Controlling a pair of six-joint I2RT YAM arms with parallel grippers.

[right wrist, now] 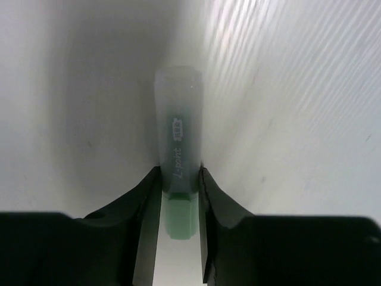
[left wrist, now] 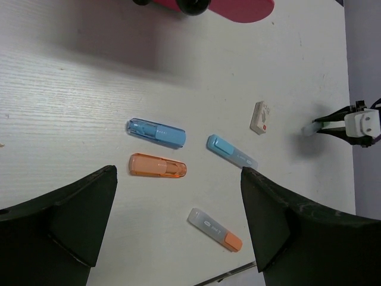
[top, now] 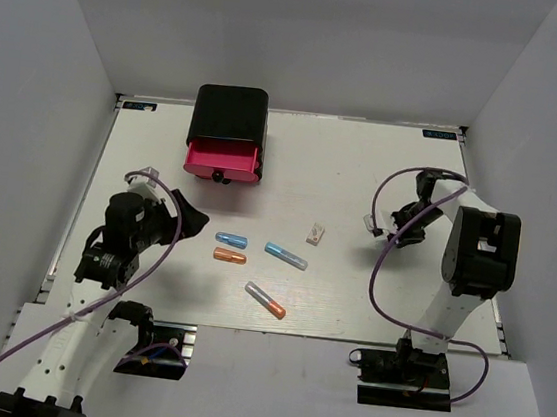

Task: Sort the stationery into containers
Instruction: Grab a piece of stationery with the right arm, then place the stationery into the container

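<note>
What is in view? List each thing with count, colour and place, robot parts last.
box: one, black, far left-centre of table
drawer: one, pink, pulled out of box
blue pen: one, blue, mid-table
orange pen: one, orange, beside it, nearer
blue-tipped pen: one, clear body, right of those
orange-tipped pen: one, clear body, nearest the arms
white block: one, white, right of the pens
green-tipped pen: one, clear, in right pincer
left pincer: black, open, left of pens
right pincer: black, shut on green-tipped pen

I count five pens: one blue pen (top: pixel 231 239), one orange pen (top: pixel 229 256), one pale blue pen (top: pixel 285 257), one clear pen with an orange tip (top: pixel 265 300), one green-tipped pen (right wrist: pixel 176 119). I also count one white block (top: pixel 315 235) and one black box (top: pixel 231 113) showing one pink drawer (top: pixel 223 160).
</note>
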